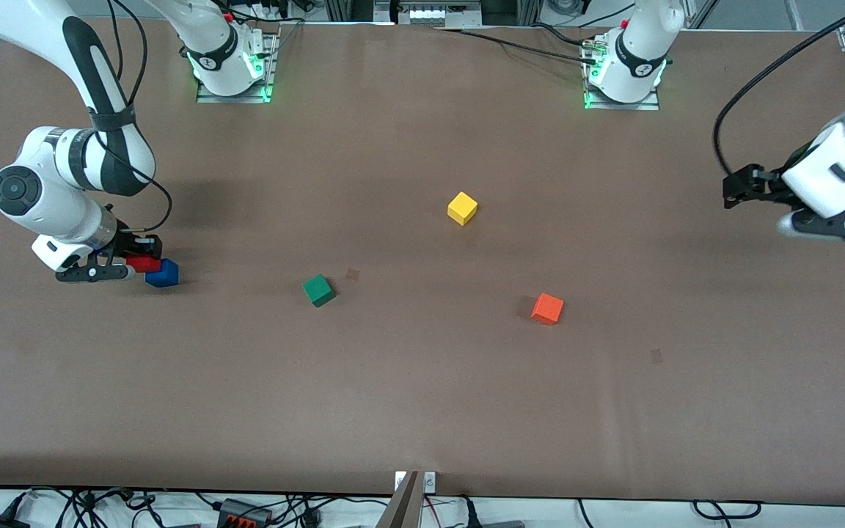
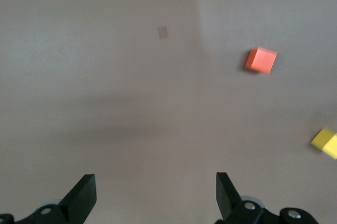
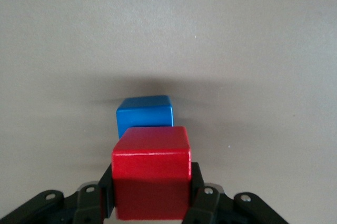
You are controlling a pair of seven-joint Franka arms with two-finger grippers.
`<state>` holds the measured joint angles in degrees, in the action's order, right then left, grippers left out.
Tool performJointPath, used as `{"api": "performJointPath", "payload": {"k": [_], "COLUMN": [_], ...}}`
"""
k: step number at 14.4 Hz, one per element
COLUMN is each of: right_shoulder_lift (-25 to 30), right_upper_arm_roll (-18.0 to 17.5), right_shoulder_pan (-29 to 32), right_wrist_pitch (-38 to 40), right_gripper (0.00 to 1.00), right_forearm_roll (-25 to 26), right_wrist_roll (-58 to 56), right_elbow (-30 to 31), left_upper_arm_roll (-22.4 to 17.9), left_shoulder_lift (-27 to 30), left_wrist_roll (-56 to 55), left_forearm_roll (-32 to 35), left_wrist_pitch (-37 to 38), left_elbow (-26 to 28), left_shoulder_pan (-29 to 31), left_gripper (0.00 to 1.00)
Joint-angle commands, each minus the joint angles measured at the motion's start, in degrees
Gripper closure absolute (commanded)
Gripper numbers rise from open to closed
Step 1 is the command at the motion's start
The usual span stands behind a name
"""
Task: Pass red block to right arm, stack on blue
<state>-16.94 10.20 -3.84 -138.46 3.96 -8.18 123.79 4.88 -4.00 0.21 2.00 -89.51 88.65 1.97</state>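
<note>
your right gripper (image 1: 136, 264) is down low at the right arm's end of the table (image 1: 422, 396), and its two fingers (image 3: 108, 195) are squeezed on the sides of the red block (image 3: 151, 179). the blue block (image 3: 145, 116) sits on the table just past the tips of that gripper. the red block is right next to it and partly over it. you cannot tell if the two blocks touch.

your left gripper (image 2: 156, 195) is moving, up in the air at the left arm's end of the table. its fingers are spread wide and hold nothing. out in front of it lie the orange block (image 2: 260, 60) and the yellow block (image 2: 326, 142), well apart. the green block (image 1: 317, 290) lies between the two grippers, closer to your right one.

there is no writing you can read on any block.
</note>
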Motion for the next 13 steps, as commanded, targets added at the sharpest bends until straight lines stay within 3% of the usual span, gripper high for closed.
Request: {"api": "performJointPath", "payload": {"k": [1, 13], "right_shoulder_lift": [-0.4, -2.9], "right_upper_arm_roll": [-0.4, -0.8], "right_shoulder_pan": [0.2, 0.3], "right_wrist_pitch": [-0.1, 4.3], "right_gripper": [1.0, 1.0], "right_forearm_roll": [0.7, -0.8], "right_wrist_roll": [-0.1, -0.3], "right_elbow": [-2.0, -5.8], "left_upper_arm_roll": [-2.0, -1.1], "left_shoulder_lift": [5.3, 5.7], "left_wrist_roll": [0.0, 0.3], "left_forearm_roll": [-2.8, -1.8], "left_wrist_pitch": [-3.9, -0.4], "left_elbow": [5.4, 4.8], "left_shoulder_pan": [0.2, -1.4], "left_gripper": [0.0, 0.0]}}
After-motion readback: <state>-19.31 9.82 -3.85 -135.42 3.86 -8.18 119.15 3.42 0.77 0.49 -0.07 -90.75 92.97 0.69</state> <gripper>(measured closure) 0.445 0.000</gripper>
